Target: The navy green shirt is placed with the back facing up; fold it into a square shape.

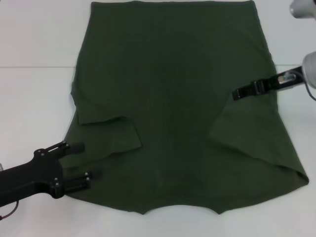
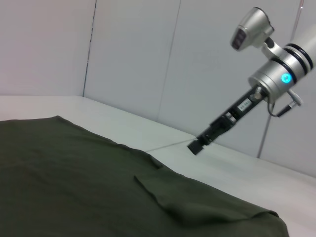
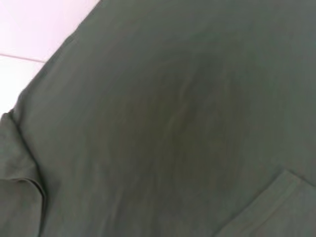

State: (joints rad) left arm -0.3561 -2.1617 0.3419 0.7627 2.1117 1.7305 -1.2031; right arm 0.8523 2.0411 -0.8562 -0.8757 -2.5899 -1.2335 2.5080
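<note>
The navy green shirt (image 1: 173, 98) lies flat on the white table, plain back up, collar end nearest me. Both sleeves are folded inward: one (image 1: 116, 136) on the left, one (image 1: 242, 128) on the right. My left gripper (image 1: 86, 162) is open and empty at the shirt's near left edge, fingers pointing across the cloth. My right gripper (image 1: 238, 94) is partly open and empty, held above the shirt's right side over the folded sleeve. The left wrist view shows it (image 2: 195, 146) in the air above the shirt (image 2: 98, 187). The right wrist view shows shirt cloth (image 3: 187, 123) and a corner of white table.
The white table (image 1: 34, 108) has a seam line (image 1: 34, 66) running across it. Bare table lies on the left, on the right and along the near edge. A pale wall (image 2: 148, 59) stands behind the table. The right arm's silver wrist (image 1: 308, 69) is at the right edge.
</note>
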